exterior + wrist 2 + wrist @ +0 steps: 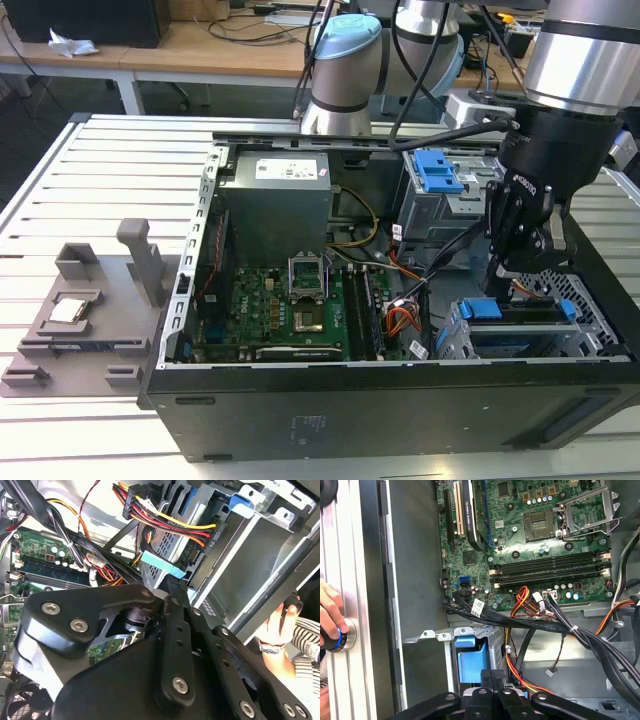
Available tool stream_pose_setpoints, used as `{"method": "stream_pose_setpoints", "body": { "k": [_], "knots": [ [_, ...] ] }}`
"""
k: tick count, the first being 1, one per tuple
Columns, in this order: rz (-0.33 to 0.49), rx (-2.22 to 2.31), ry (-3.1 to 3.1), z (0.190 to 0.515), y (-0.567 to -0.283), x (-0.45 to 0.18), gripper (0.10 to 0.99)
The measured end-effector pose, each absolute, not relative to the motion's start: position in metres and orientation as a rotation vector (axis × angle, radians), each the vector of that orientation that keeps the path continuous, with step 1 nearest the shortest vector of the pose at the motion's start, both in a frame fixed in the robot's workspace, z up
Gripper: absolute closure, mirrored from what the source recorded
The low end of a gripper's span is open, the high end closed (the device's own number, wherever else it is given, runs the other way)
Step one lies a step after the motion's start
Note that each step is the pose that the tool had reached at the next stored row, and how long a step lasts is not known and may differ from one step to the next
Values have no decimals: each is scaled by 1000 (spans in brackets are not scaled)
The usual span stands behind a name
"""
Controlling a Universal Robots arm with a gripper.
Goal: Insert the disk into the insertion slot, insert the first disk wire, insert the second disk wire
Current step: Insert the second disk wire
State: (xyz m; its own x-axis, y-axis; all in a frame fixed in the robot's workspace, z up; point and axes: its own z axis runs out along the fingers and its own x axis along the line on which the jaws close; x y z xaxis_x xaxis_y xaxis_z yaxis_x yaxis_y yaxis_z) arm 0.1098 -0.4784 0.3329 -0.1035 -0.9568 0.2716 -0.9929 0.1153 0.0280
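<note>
The disk [480, 309] sits inside the insertion slot [452, 342], at the corner of the open computer case [400, 410] on the exterior view's right. Its blue carrier shows at the cage mouth, so the seating step looks done. The gripper [510, 278] hangs just above that cage with its fingers [172, 610] drawn together. In the second wrist view its tip lies right against a light-blue flat tab of the disk's carrier, though I cannot tell whether that tab is actually pinched. Nearby, a black power connector [212, 536] with red, yellow and black leads lies at the disk's rear edge and looks plugged in. The main hazard is misalignment: if a disk wire's connector meets its port tilted or off to one side, a push could bend the port's tongue or shove the disk deeper into the cage rather than seat the plug. A weak hold could also let the connector twist or slip out under that push. The loose cables [530, 622] draped between the motherboard [540, 530] and the cage run close to the gripper's linkage. They could snag on it and drag the power connector out. A person's hand [329, 620] rests on a round button [342, 637] just outside the case wall, near enough that a wide swing of the arm would be a concern.
</note>
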Motion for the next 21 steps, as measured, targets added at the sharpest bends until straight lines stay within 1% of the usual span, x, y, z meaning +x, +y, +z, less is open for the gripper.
{"method": "stream_pose_setpoints", "body": {
  "k": [4,5,6,7,8,11,21],
  "knots": [
    [239,1938,-2167,333,-478,110,984],
    [239,1938,-2167,333,-478,110,973],
    [239,1937,-2167,333,-478,110,918],
    [239,1937,-2167,333,-478,110,918],
    [239,1937,-2167,333,-478,110,847],
    [240,1937,-2167,337,-478,110,847],
    [246,1933,-2163,334,-480,110,847]
  ]
}}
